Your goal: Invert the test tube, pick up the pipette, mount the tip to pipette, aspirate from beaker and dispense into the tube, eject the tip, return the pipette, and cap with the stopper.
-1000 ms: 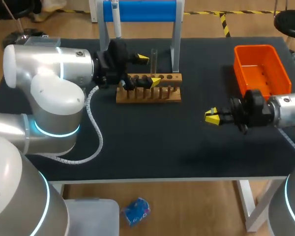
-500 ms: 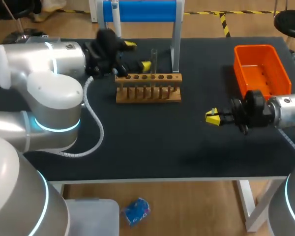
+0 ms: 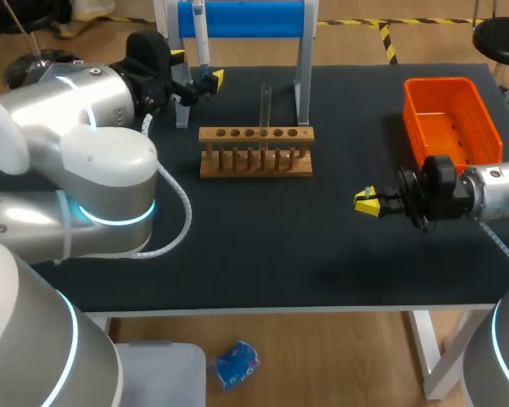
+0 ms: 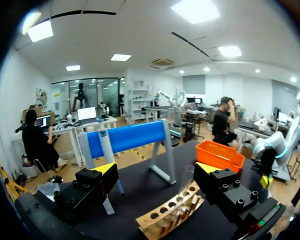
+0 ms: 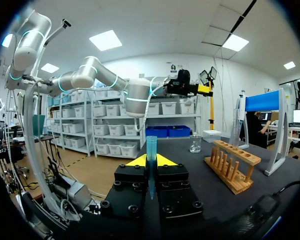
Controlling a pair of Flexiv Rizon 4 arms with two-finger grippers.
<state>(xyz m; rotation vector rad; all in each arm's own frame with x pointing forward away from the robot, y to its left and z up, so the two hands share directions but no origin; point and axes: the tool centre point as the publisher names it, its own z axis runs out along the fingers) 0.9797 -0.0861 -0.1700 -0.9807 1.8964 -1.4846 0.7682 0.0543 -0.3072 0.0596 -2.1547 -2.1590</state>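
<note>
Left end effector (image 3: 196,69) hovers at the blue stand (image 3: 242,19) where the pipette (image 3: 200,34) hangs, its 2 yellow-tipped fingers spread wide with nothing between them, as the left wrist view shows. Right end effector (image 3: 365,202) hangs well apart over the table (image 3: 263,246), clamped on a blue pipette tip (image 5: 151,150). The test tube (image 3: 265,103) stands upright in the wooden rack (image 3: 254,151). The beaker (image 5: 195,142) shows only in the right wrist view, beyond the rack. Picking up the pipette looks to be the step in hand. Doing it well likely means squaring the fingers to the pipette's body, closing on a firm section, then lifting straight up off the stand without swinging toward the test tube.
</note>
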